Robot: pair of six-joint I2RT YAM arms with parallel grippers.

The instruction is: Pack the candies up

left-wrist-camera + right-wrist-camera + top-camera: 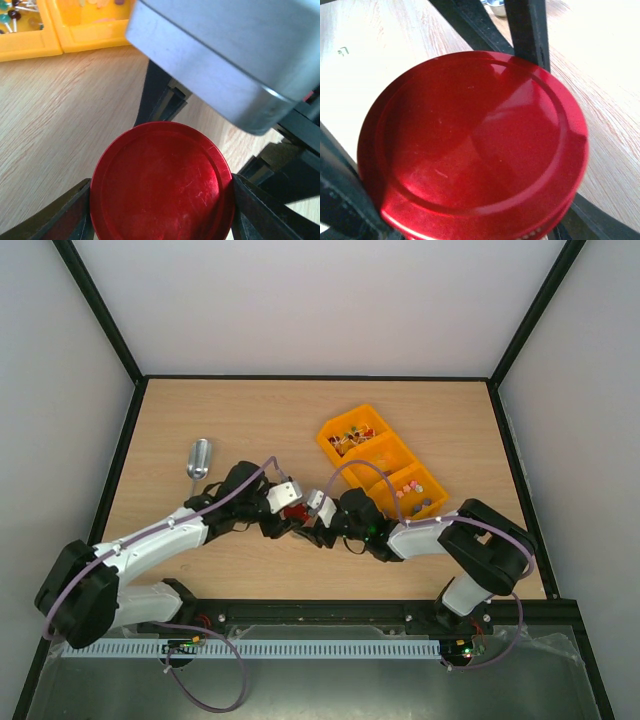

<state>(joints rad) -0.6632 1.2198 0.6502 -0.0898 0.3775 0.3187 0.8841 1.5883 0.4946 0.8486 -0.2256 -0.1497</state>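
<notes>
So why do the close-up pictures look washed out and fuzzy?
Right wrist view: the table is blown out near white, with soft glare on the red lid. Left wrist view: the grey block close to the lens is blurred. Top view: evenly lit, sharp.

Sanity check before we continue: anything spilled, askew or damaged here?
No spill: the candies sit inside the orange tray, and the metal scoop lies apart on the table. Only oddity: both sets of jaws crowd the same red lid, which shows faint scratches.
</notes>
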